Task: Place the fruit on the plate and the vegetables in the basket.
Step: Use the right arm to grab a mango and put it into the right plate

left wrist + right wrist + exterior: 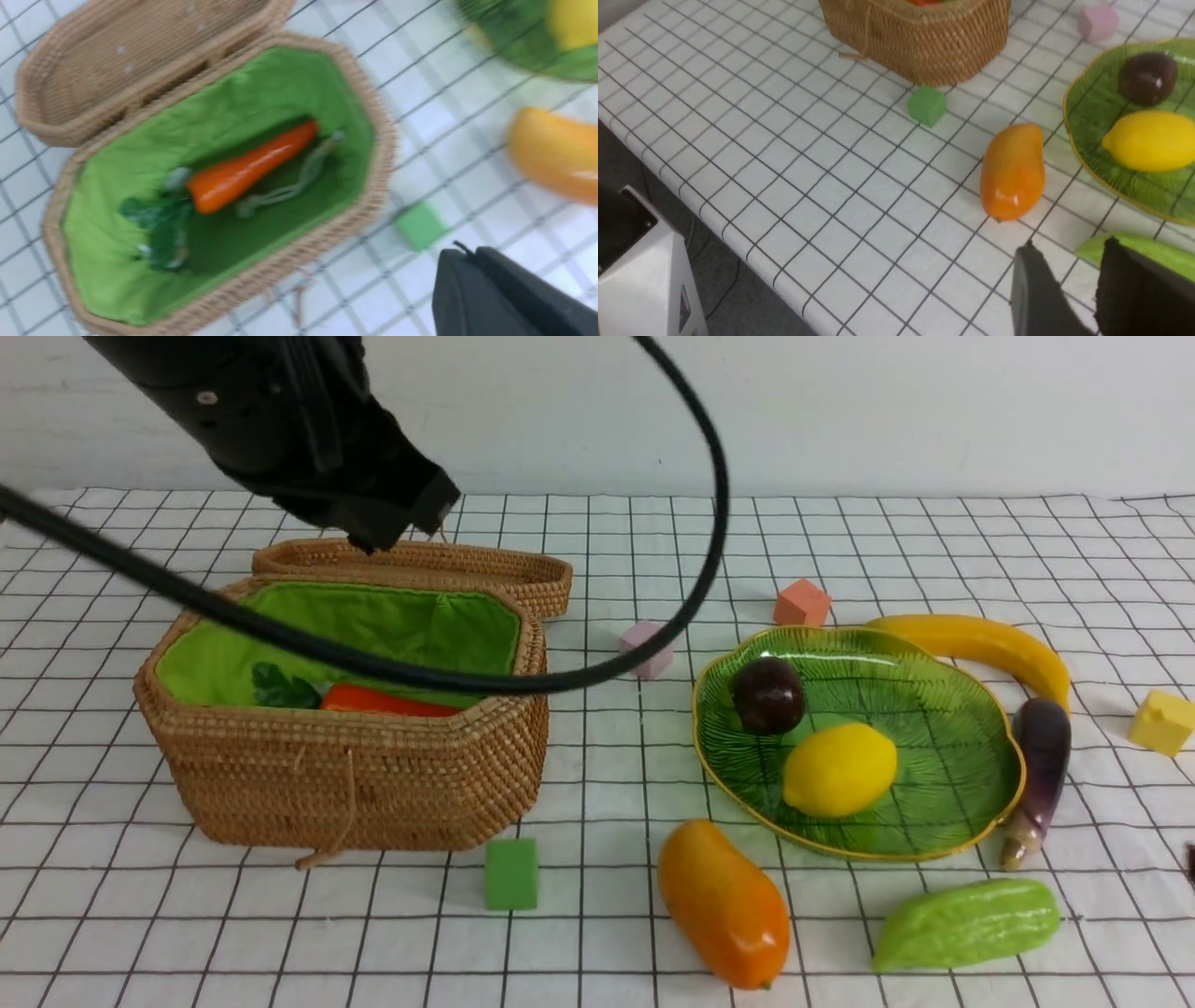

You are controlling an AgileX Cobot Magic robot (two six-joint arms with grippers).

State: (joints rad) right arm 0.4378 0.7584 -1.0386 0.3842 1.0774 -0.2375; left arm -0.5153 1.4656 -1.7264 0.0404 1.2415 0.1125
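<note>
Midway through sorting, with the carrot [252,165] laid in the basket [355,775] near the worktop's left edge and the left end effector [392,527] shut, empty, above it; next, likely fetching eggplant [1041,756] or gourd [966,924] toward the right edge, right end effector [1069,254] parted, empty.

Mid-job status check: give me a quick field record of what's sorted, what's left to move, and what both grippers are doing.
in basket: carrot
on plate: mangosteen, lemon
fruit not yet placed: mango, banana
vegetables not yet placed: eggplant, gourd
left gripper: shut, empty, raised near the basket
right gripper: open, empty, raised high above the table
</note>
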